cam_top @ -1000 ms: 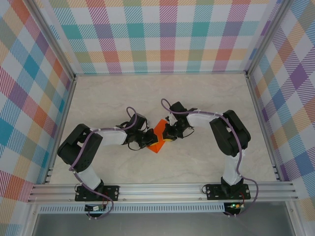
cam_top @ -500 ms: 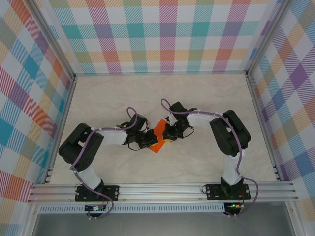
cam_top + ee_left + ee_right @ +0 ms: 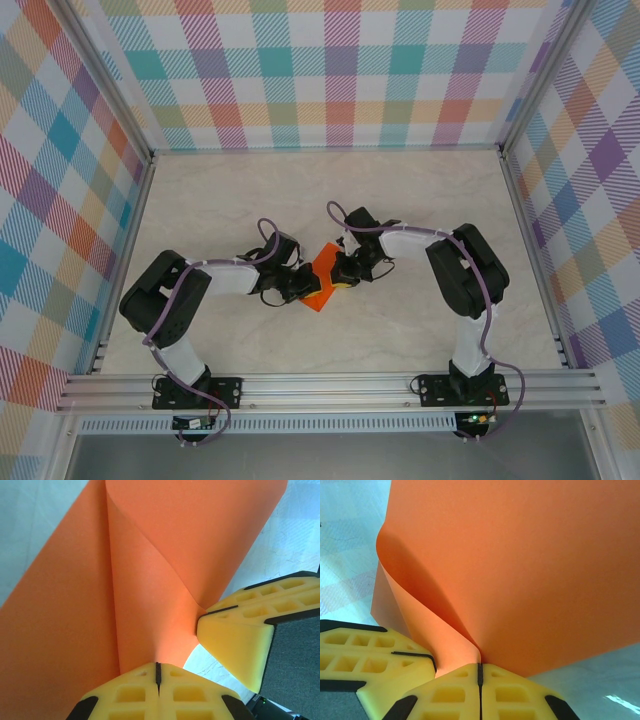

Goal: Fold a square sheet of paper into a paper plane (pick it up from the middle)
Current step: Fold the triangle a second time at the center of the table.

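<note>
You have the square sheet of paper [image 3: 322, 272] at the middle of the worktop [image 3: 420, 200], with the left end effector [image 3: 158, 672] and right end effector [image 3: 480, 672] both clamped on it; it is bent but hardly creased, so most folding remains.

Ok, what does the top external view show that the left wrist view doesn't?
Top external: left arm and right arm reaching from the near edge, meeting over the table, plaid walls. Left wrist: a diagonal crease in the orange paper running to the right gripper, the left gripper shut on a flap. Shared: the paper pinched by both grippers.
</note>
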Robot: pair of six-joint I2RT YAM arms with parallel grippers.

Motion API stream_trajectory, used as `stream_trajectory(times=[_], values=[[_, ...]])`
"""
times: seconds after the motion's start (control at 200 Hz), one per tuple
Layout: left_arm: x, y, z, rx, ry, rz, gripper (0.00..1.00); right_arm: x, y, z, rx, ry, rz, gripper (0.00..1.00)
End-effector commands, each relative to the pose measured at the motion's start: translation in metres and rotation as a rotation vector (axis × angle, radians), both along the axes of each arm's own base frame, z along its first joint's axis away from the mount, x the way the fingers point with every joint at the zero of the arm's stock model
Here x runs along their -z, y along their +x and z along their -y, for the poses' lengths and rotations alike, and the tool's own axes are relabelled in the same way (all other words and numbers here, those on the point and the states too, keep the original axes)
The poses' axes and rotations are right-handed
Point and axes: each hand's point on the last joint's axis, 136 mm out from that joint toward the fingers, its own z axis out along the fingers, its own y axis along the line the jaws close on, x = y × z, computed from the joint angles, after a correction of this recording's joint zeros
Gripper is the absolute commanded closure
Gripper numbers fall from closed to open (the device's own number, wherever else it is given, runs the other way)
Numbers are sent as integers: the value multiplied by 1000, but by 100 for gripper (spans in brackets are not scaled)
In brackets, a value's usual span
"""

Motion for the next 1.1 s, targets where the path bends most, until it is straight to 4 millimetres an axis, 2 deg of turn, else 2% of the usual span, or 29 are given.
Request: stream_trajectory(times=[0.0, 0.395, 0.625, 0.725, 1.095], values=[[4, -4, 3, 23, 5, -1, 97, -1, 2, 4, -10, -18, 4, 94], [16, -8, -4, 16, 51, -33, 97, -6, 4, 3, -9, -15, 13, 92], [20, -9, -6, 12, 68, -44, 98, -26, 13, 8, 28, -36, 85, 80], [20, -9, -6, 10, 68, -43, 97, -32, 15, 10, 38, -36, 111, 79], [20, -8, -7, 6, 74, -43, 97, -21, 5, -15, -18, 43, 40, 92]])
